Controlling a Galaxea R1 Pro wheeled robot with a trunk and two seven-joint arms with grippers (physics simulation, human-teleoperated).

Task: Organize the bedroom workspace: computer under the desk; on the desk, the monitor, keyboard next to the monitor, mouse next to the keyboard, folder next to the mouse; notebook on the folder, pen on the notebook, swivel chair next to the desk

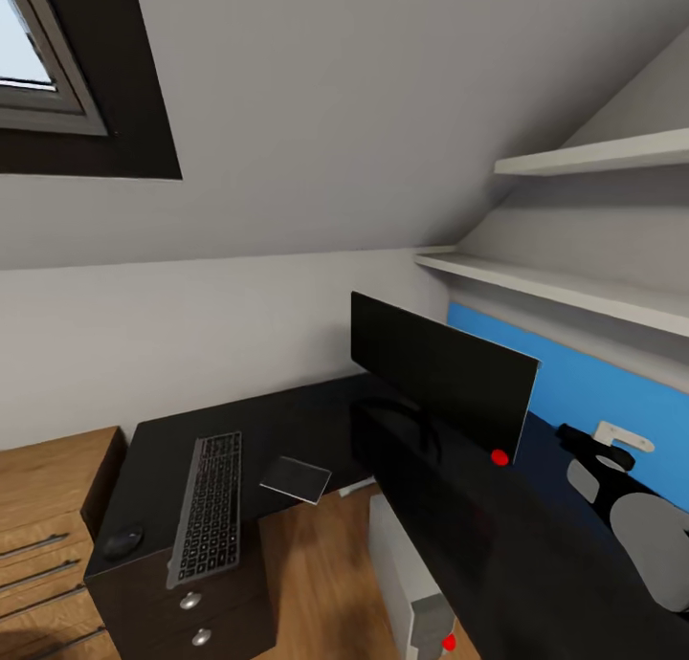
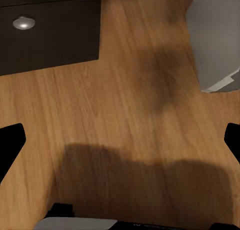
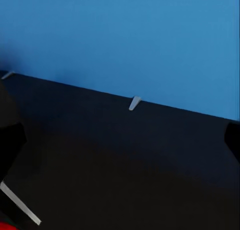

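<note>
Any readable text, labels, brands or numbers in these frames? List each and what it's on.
None readable.
keyboard: key legends too small and blurred to read.
monitor: screen dark, no logo legible; just a red dot at its lower corner.
computer: no label visible, only a small red light.
Drawer unit of the desk: plain silver knobs, no markings.
Small grey slab beside the keyboard: blank.

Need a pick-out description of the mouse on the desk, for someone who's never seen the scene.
Find the glossy black desk, then its end above the drawer unit with silver knobs. The mouse sits there at the corner, beside the long keyboard; it is a small black oval, unlike the flat grey pad on the keyboard's other side.
</note>
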